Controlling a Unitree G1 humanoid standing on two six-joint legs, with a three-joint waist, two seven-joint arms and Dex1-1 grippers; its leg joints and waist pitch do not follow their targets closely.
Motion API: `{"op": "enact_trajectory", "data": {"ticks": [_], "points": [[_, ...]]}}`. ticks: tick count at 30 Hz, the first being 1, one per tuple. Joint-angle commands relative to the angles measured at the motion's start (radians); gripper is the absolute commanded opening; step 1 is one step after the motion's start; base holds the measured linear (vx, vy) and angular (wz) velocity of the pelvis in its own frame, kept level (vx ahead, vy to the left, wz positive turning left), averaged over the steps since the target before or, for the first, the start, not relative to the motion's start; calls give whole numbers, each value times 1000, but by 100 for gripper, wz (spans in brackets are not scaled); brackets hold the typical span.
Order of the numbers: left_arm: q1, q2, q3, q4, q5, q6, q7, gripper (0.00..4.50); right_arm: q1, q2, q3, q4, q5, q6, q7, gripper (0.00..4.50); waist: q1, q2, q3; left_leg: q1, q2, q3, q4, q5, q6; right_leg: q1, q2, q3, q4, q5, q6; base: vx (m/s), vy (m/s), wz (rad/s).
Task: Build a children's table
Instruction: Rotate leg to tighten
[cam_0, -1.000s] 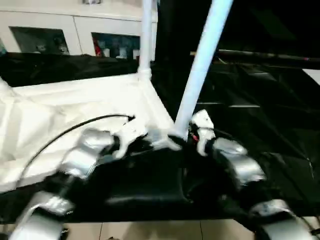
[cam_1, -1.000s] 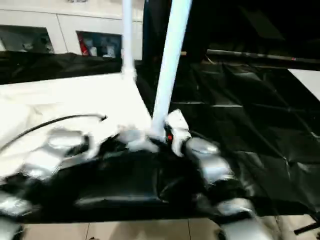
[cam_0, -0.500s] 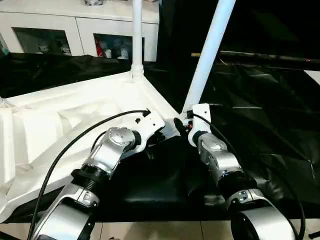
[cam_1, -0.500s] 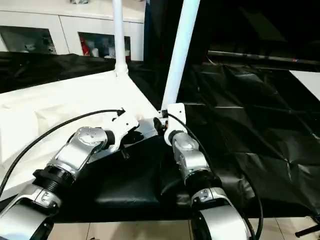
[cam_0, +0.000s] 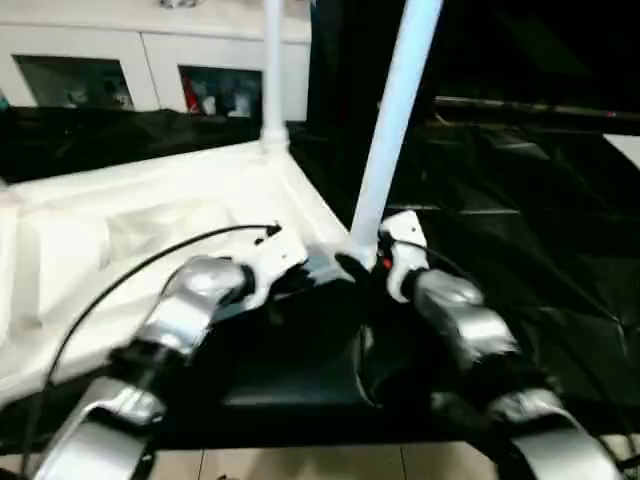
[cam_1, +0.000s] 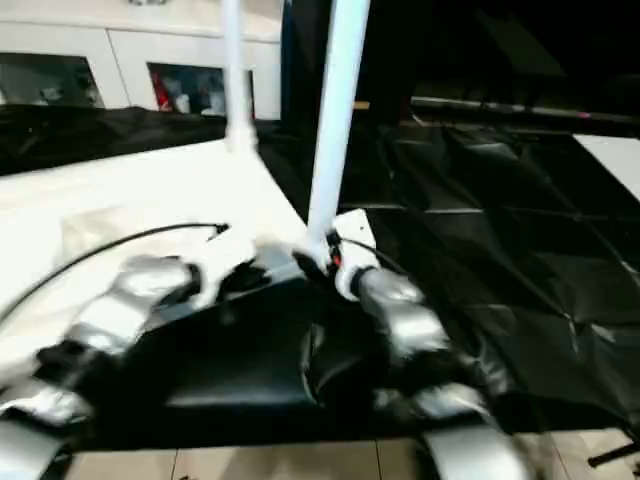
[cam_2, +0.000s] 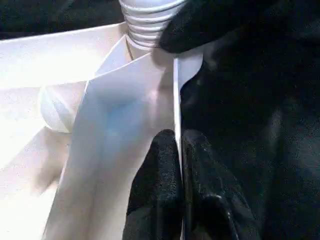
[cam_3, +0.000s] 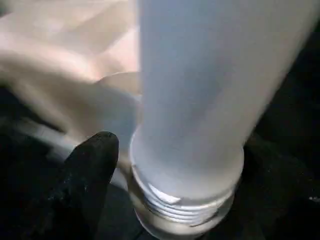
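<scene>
The near leg stands with its threaded foot in the corner socket of the upturned table top, its long axis rising and leaning slightly right. The right gripper, fingers spread, flanks its base; the left gripper pinches the top's rim beside it.

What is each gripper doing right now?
Left gripper: shut on the tabletop's rim.
Right gripper: at the near leg's base; fingers spread, not gripping it.

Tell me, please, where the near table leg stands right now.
In the left eye view, the near leg rises from the upturned table top's near right corner, just ahead of the right hand.
</scene>
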Motion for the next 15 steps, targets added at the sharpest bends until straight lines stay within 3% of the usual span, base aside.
{"op": "enact_trajectory", "data": {"ticks": [1,3,7,14,15], "points": [[37,19,-38,-28,-27,-18,-94,0,18,-46,39,-59,-8,11,108,391,4,7,-60,-10,29,-2,-58,-88,60,60,-74,65,-70,-126,-158,0,0,0],[58,53,-52,-85,-52,-11,-166,0,34,-82,54,-103,-7,23,159,391,3,1,-60,-12,29,-2,-57,-70,68,64,-73,65,-64,-71,-179,0,0,0],[87,82,-54,-177,-113,38,-252,0,41,-113,57,-147,10,50,213,391,0,3,-60,-10,30,-1,-57,-76,71,63,-73,64,-63,-70,-206,0,0,0],[89,86,-45,-189,-114,35,-255,0,56,-130,78,-184,26,75,267,391,1,-1,-58,-10,28,-2,-57,-93,54,63,-72,65,-70,-135,-181,0,0,0],[90,88,-45,-193,-116,38,-257,0,57,-126,77,-186,27,80,271,361,2,-1,-58,-10,28,-1,-57,-91,53,62,-72,65,-71,-135,-180,0,0,0]]}}
